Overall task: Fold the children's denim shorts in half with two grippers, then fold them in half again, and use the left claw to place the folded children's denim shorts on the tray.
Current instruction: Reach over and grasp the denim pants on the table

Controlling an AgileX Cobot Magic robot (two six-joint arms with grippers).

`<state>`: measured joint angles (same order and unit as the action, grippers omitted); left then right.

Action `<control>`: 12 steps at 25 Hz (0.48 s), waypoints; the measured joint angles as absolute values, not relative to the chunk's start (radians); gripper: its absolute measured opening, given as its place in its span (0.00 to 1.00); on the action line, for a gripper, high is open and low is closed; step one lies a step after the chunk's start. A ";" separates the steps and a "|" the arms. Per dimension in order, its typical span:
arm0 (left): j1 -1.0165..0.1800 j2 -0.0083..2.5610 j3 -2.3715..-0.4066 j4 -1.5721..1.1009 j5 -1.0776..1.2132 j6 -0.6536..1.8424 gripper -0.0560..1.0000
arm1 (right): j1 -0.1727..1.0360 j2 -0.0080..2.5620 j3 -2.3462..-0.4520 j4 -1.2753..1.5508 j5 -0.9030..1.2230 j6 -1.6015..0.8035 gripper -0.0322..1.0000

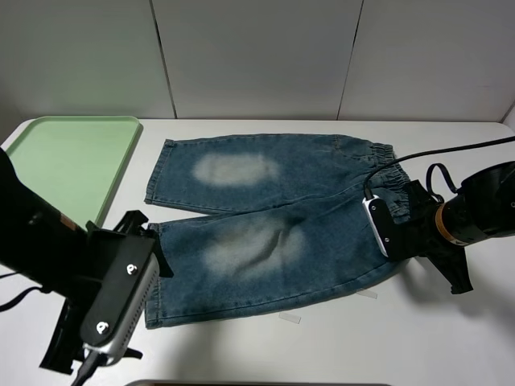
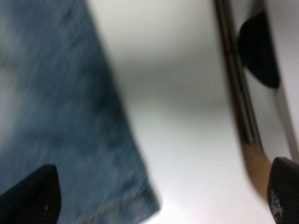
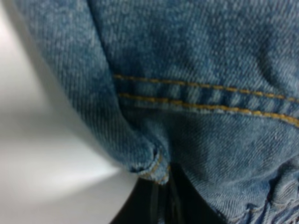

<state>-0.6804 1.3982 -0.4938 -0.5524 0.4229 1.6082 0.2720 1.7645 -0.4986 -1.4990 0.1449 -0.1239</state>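
The children's denim shorts (image 1: 265,217) lie spread flat in the middle of the white counter (image 1: 451,338), with the leg hems toward its left edge and the gathered waistband toward its right. The pale green tray (image 1: 64,161) sits bare at the far-left corner. The left pincer (image 1: 149,241) hangs with its jaws apart at the hem corner of the leg nearer the counter's front edge, gripping nothing, while the right pincer (image 1: 372,211) is clamped on the shorts' denim at the waistband end.
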 joint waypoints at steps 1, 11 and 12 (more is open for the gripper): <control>-0.718 1.398 -0.493 -0.561 0.419 1.607 0.88 | 0.272 1.765 -0.499 -1.500 0.142 -0.124 0.01; -0.812 1.420 -0.492 -0.488 0.347 1.353 0.88 | 0.272 1.765 -0.507 -1.478 0.092 -0.109 0.01; -0.813 1.439 -0.492 -0.444 0.345 1.297 0.88 | 0.272 1.765 -0.507 -1.476 0.091 -0.109 0.01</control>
